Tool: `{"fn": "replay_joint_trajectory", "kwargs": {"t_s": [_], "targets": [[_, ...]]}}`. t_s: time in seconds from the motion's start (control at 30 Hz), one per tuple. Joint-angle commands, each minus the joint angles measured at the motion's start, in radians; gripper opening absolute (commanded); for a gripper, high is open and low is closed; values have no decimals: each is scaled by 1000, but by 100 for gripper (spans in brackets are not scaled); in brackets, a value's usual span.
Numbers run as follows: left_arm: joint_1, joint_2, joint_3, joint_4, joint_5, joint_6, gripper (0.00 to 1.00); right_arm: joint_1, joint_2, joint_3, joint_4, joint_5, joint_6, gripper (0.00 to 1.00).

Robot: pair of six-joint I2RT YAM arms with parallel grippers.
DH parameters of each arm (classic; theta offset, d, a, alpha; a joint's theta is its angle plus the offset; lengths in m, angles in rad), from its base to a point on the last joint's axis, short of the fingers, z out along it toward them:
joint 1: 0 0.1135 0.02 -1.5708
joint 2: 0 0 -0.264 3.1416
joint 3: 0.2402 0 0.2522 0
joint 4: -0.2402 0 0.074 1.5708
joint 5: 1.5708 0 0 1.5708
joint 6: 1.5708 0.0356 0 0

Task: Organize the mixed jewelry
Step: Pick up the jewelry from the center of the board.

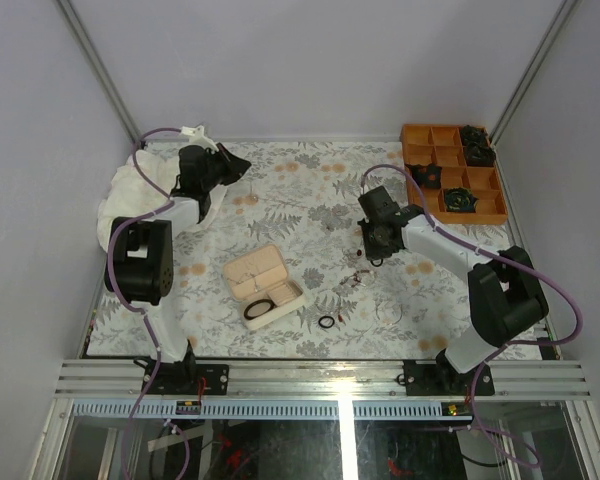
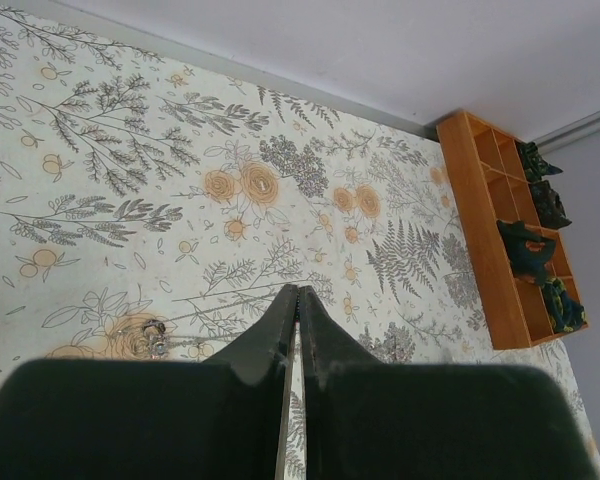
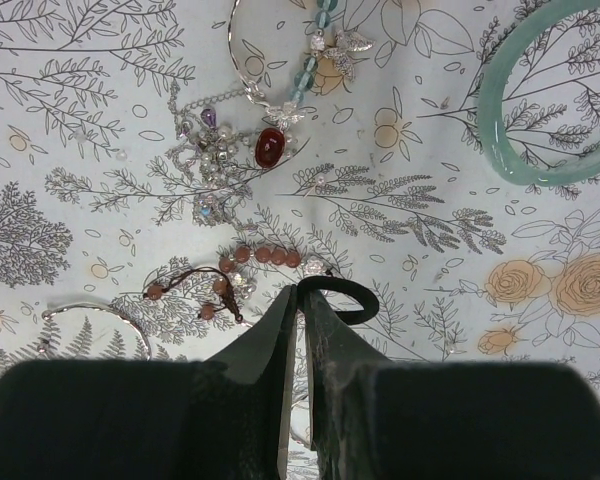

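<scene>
Mixed jewelry lies scattered on the floral-printed tablecloth, right of centre: a pale green bangle, a red-stone silver pendant and a reddish-brown bead strand. The right gripper, fingers pressed together, pinches a thin black ring beside the beads. The left gripper hangs clamped on a thin silver chain, far left.

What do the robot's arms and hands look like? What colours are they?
Both arms mix white tubes with chunky black joint blocks: the left arm and the right arm match. A thin purple cable loops along each one. The left hand and right hand each have two flat black fingers narrowing to a point. No markings show.
</scene>
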Motion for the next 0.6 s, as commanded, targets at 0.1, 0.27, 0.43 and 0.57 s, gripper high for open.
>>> {"fn": "replay_joint_trajectory", "kwargs": {"t_s": [0.1,0.27,0.43,0.57], "targets": [[-21,-32,-21,25,11,37,0,-3,-84,-7,23,-38,-9,12],[-34,-109,-26,-42,27,57,0,-4,-156,-30,14,-66,5,12],[-34,-220,-47,-119,-8,64,0,-4,-230,-51,7,-98,20,12],[-34,-224,-33,-176,-8,57,0,-4,-270,-64,16,-124,33,12]]}}
